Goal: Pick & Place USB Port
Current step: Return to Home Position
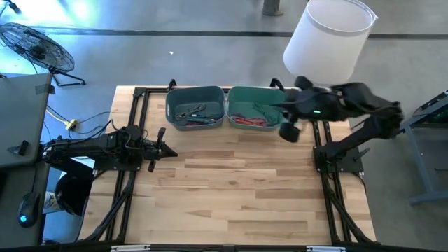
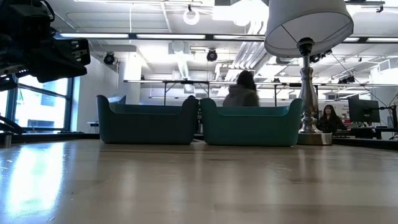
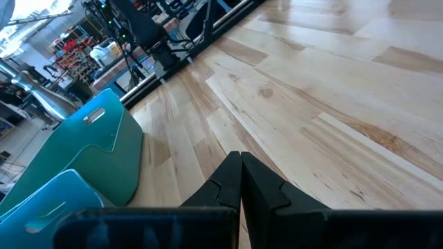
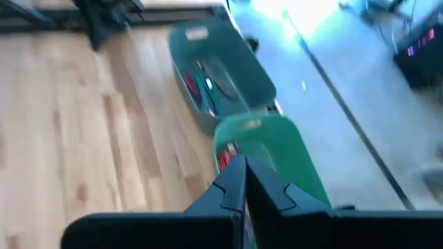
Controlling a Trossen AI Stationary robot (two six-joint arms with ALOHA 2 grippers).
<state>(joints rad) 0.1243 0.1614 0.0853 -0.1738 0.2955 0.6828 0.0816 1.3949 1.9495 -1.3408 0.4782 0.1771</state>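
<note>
Wooden table (image 1: 238, 189), green bin (image 2: 249, 127) at far edge, right hand (image 4: 241, 163) above it

A fan (image 1: 35, 43) stands on the grey floor (image 1: 175, 21).

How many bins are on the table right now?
2. The blue bin and the green bin stand side by side at the back edge of the table, the blue one on the left arm's side. Both hold cables. No other bin shows.
</note>
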